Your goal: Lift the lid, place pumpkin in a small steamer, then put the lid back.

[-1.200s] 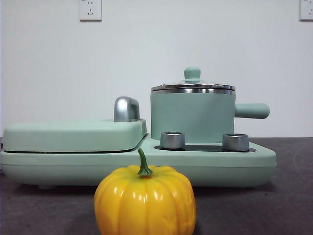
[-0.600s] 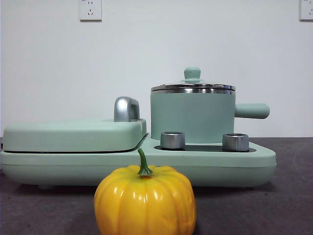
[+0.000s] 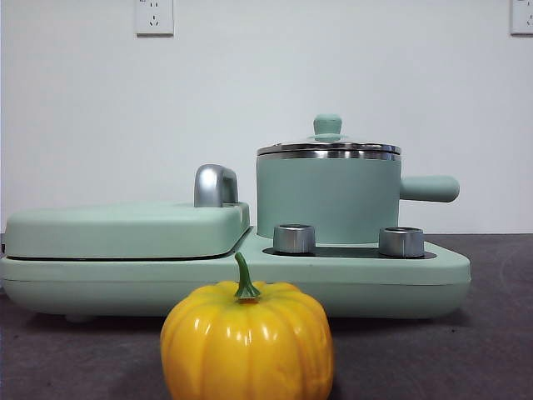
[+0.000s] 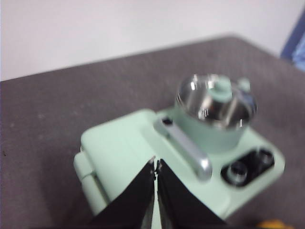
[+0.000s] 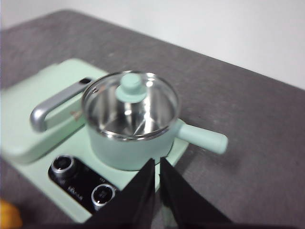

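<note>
Your left hand hangs high up, still short of the cooker, with its 2 jaws pressed together, holding nothing. Your right hand hovers high up, well away from the small steamer, jaws nearly touching, also empty. The lid sits on the small steamer, which stands on the cooker base behind 2 steel dials. The pumpkin rests on the bench in front of the cooker.
</note>
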`<state>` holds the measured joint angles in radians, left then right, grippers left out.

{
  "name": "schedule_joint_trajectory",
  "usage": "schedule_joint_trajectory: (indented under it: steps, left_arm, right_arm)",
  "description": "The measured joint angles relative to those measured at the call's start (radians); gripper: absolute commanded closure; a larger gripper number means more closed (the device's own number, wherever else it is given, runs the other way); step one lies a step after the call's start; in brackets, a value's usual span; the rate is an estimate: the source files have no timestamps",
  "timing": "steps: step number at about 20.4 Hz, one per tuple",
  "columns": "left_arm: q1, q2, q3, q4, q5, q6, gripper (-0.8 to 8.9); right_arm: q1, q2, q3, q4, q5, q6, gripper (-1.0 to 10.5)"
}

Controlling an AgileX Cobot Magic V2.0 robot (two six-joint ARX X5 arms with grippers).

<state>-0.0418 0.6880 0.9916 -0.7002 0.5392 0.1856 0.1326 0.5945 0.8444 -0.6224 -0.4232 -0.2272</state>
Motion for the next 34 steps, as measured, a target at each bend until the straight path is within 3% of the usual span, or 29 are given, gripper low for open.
schedule_joint_trajectory:
  steps: [4, 8, 11, 18, 25, 34]
  left_arm:
    - [-0.037, 0.027, 0.002, -0.05, 0.0, 0.175, 7.63]
    - [-0.076, 0.035, 0.002, -0.043, 0.001, 0.245, 4.63]
    - [-0.097, 0.037, 0.002, -0.015, 0.002, 0.26, 4.75]
    - [-0.127, 0.048, 0.002, 0.004, 0.002, 0.256, 4.75]
    - [-0.185, 0.125, 0.002, 0.11, 0.002, 0.143, 4.75]
    - [-0.318, 0.341, 0.002, 0.326, -0.002, 0.063, 4.83]
  right_arm:
    - [0.071, -0.003, 0.0, -0.023, 0.008, -0.126, 9.3]
    - [0.126, -0.004, 0.0, -0.043, 0.012, -0.251, 7.4]
    - [0.136, 0.0, 0.0, -0.044, 0.036, -0.285, 6.6]
    - [0.136, 0.001, 0.0, -0.043, 0.058, -0.287, 6.6]
    - [0.136, 0.004, 0.0, -0.043, 0.081, -0.219, 6.7]
    - [0.136, 0.019, 0.0, -0.043, 0.084, -0.209, 6.7]
